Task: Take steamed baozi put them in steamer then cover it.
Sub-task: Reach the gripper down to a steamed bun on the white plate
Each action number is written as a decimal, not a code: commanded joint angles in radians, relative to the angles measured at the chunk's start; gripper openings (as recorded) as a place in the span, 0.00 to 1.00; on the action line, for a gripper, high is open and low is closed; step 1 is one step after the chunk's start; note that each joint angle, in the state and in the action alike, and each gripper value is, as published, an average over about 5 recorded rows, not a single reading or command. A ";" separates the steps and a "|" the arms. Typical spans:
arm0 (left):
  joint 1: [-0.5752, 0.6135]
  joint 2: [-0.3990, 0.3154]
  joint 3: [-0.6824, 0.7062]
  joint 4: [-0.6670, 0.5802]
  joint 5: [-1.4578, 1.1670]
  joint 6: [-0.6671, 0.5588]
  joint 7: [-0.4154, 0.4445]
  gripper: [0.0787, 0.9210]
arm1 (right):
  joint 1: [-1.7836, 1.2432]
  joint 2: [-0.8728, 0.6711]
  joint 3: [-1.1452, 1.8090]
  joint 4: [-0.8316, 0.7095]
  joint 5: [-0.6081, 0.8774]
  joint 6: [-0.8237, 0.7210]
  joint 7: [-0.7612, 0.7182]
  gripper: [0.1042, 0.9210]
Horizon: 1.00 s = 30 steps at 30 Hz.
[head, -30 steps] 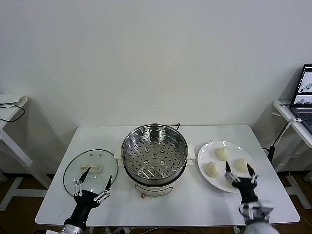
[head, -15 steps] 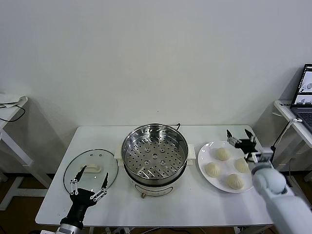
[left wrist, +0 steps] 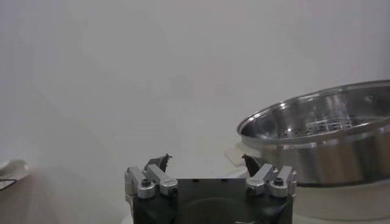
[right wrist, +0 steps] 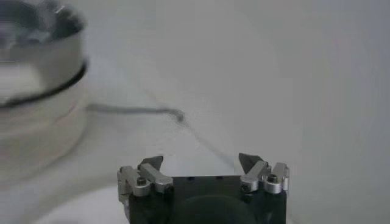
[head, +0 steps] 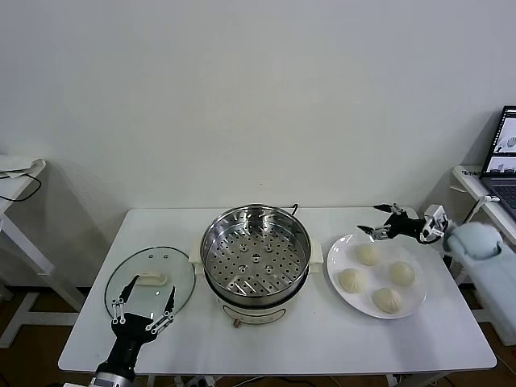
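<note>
Several cream-white baozi (head: pixel 368 254) lie on a white plate (head: pixel 338 260) at the right of the table. The steel steamer (head: pixel 255 255) stands empty in the middle; it also shows in the left wrist view (left wrist: pixel 317 137) and the right wrist view (right wrist: pixel 36 79). The glass cover (head: pixel 151 282) lies flat at the left. My right gripper (head: pixel 379 230) is open and empty, hovering above the plate's far edge, pointing toward the steamer; it also shows in its wrist view (right wrist: pixel 202 161). My left gripper (head: pixel 143 305) is open and empty at the cover's near edge; it also shows in its wrist view (left wrist: pixel 205 159).
The white table (head: pixel 322 334) has a side table with a laptop (head: pixel 504 161) at the far right and another side table (head: pixel 16 181) at the far left. A cord (right wrist: pixel 140 111) runs from the steamer across the table.
My right arm swung from the plate's near edge to its far edge and turned to point toward the steamer. My left gripper moved slightly to the left.
</note>
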 commanded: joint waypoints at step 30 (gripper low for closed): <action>0.046 -0.024 0.003 0.000 -0.001 0.014 -0.015 0.88 | 0.322 0.316 -0.364 -0.397 -0.615 0.131 -0.198 0.88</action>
